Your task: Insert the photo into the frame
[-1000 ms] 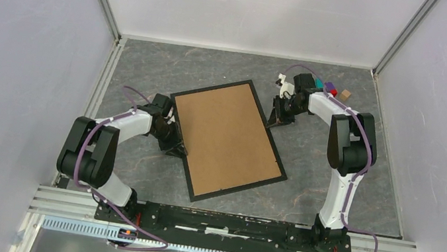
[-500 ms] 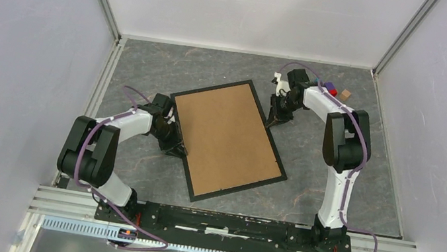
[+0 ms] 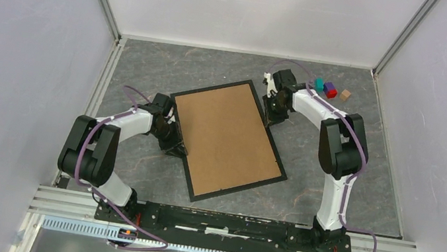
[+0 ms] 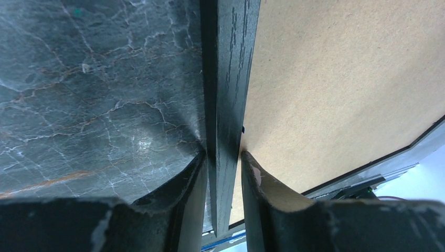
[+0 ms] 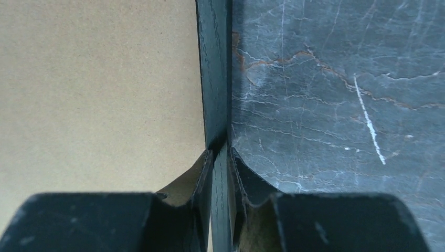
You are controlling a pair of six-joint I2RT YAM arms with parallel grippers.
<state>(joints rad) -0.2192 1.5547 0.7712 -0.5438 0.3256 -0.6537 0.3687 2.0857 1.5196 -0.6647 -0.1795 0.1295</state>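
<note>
Frame (image 3: 240, 187) lies face-down mid-counter (image 3: 149, 68), brown backing board (image 3: 227, 140) up, long axis running far-left to near-right. Left claw (image 4: 223, 157) pinches its left long rail. Right claw (image 5: 220, 149) pinches the opposite rail near its middle. I cannot see the photo.

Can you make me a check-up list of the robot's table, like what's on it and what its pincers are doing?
Surface: dark grey marbled table, flat, no spills seen.
Job's things: black frame lying face down and askew, brown backing board filling it. Photo: nothing seen.
Clutter: four small blocks, teal, purple, red and brown, in the far right corner, apart from the frame.
Grippers: left pincer clamped on the frame's left edge; right pincer clamped on its right edge near its middle.
Cables: purple cables run along both arms, clear of the frame.
Surroundings: plain pale walls; metal rail at the near edge.
</note>
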